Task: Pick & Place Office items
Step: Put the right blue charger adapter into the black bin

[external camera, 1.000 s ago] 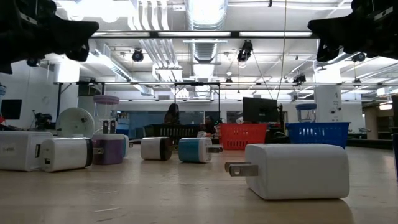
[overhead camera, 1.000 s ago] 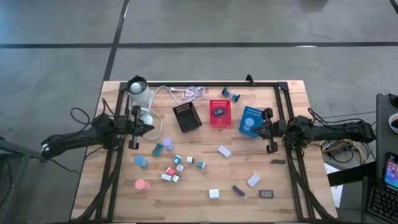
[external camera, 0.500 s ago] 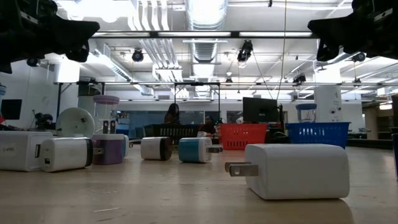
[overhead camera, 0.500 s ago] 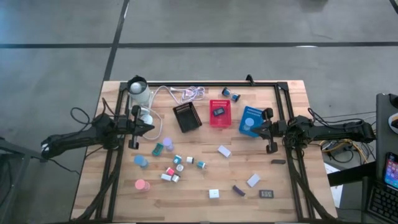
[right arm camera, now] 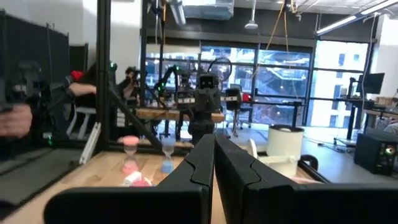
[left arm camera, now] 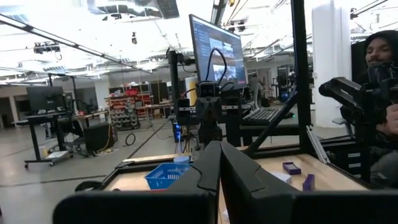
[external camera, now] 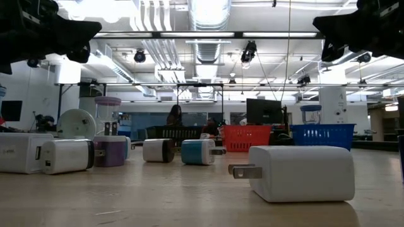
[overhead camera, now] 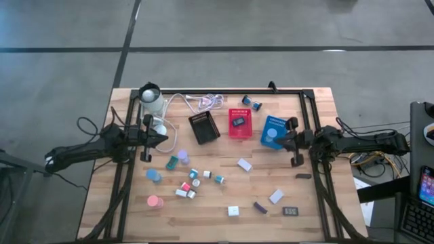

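- The office items (overhead camera: 186, 177) lay spread over the near half of the counter (overhead camera: 312, 210): sand timers in blue, pink and lavender, small white, teal and pink blocks, and a few dark flat pieces.
- Most sat in a loose bunch near the left side, and a few more lay well apart toward the right.
- In the low view a white block (external camera: 302, 173) with two prongs sat closest, and a row of other blocks stood farther back.
- One dark piece (overhead camera: 238, 122) lay inside the red tray (overhead camera: 239, 131), and something pale showed in the blue tray (overhead camera: 273, 129).
- The black tray (overhead camera: 204, 128) looked empty.
- One blue and black sand timer lay on its side at the far edge, beside a white coiled cable (overhead camera: 203, 102).
- So I think the job had only just begun; nearly every piece was waiting to be picked up.
- The left claw (overhead camera: 163, 139) hung above the counter near the bunch, its fingers pressed together and holding nothing.
- The right claw (overhead camera: 281, 139) hung by the blue tray, also pressed together and holding nothing.
- A person sat off to the side, behind the frame.
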Tool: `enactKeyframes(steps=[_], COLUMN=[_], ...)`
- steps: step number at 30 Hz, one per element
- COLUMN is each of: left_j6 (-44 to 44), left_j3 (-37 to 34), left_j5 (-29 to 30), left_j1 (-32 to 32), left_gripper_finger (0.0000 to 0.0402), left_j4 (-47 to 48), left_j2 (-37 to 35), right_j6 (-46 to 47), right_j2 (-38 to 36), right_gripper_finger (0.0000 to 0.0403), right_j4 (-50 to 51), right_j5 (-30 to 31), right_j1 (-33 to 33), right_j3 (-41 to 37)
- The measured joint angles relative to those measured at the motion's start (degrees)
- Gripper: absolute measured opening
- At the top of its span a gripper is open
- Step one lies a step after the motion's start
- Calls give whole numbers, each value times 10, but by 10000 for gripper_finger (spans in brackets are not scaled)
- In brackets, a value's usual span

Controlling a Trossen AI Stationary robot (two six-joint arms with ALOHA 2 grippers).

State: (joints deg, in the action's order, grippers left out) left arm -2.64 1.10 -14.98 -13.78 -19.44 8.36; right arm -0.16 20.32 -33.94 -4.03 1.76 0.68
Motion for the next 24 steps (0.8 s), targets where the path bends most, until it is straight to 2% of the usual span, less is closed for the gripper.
enactKeyframes(steps=[5,14,18,24], left_j6=[13,12,12,9], left_j3=[0,-1,-1,-4], left_j5=[-1,-1,-1,-1], left_j1=[0,0,0,0], left_gripper_finger=[14,13,13,14], left_j4=[0,0,0,2], left_j2=[0,0,0,0], right_j6=[21,72,92,120], right_j2=[29,201,295,434], right_gripper_finger=[8,14,39,104], right_j4=[53,338,446,496], right_j5=[45,47,47,29], right_j1=[0,0,0,0], right_j3=[53,276,376,489])
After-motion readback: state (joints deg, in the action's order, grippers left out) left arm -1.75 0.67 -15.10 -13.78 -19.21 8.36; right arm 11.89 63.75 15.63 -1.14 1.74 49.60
